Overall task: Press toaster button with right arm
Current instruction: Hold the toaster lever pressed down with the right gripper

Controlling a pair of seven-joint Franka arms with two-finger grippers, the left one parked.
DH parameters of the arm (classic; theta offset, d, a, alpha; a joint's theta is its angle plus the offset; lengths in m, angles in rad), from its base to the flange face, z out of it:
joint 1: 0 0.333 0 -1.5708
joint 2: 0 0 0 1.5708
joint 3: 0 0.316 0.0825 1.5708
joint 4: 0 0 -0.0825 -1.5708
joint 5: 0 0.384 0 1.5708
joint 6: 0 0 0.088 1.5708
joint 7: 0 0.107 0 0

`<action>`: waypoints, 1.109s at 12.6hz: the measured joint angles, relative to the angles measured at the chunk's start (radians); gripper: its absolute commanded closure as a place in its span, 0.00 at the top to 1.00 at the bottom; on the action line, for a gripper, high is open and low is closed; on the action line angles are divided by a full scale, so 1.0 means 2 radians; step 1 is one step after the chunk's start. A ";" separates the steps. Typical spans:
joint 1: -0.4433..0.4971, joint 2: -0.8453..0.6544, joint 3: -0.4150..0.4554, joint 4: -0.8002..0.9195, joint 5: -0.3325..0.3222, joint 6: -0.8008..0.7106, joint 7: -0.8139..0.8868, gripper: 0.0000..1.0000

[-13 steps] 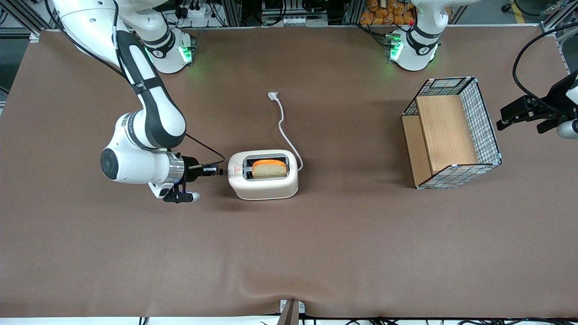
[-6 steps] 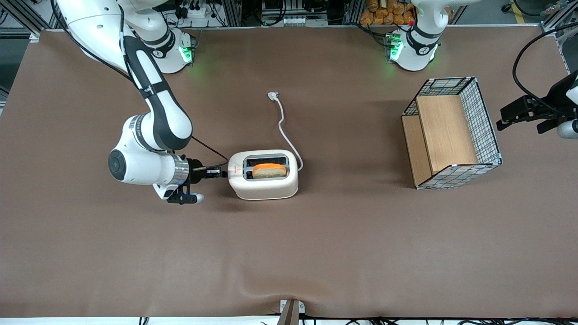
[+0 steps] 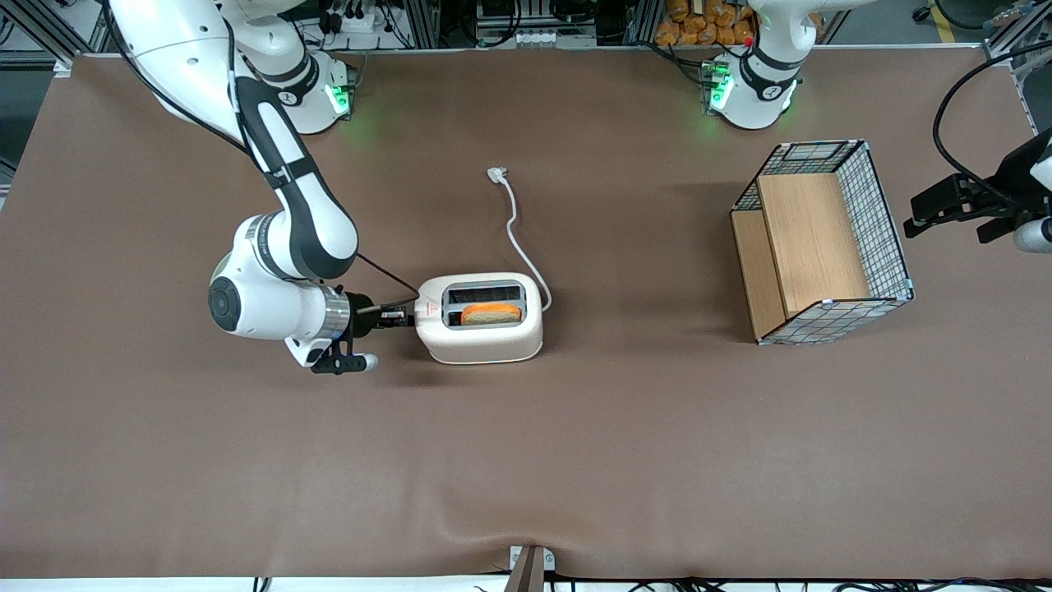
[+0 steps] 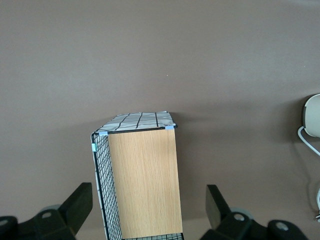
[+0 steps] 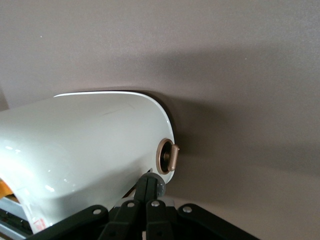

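Front view: black two-finger pincer [image 3: 400, 313] pressed together, tips right up against end of small cream-white rounded toaster [image 3: 481, 319], orange-crusted bread slice [image 3: 491, 314] sunk in slot.

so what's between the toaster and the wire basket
Nothing: in the front view only bare brown table separates the toaster from the wire basket. The gripper, shut, sits at the toaster's end toward the working arm.

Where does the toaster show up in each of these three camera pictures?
Front view: the toaster stands mid-table, bread in one slot, the gripper at its end.
Left wrist view: only a rounded sliver at the picture's edge.
Right wrist view: its cream body fills much of the picture.
Shared landmark: the brown table.
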 measured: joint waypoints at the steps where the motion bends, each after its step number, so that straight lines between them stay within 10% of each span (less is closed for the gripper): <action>1: 0.000 0.001 0.000 0.000 0.000 0.001 -0.001 0.00; 14: 0.000 0.008 -0.003 -0.002 0.018 0.007 -0.033 0.00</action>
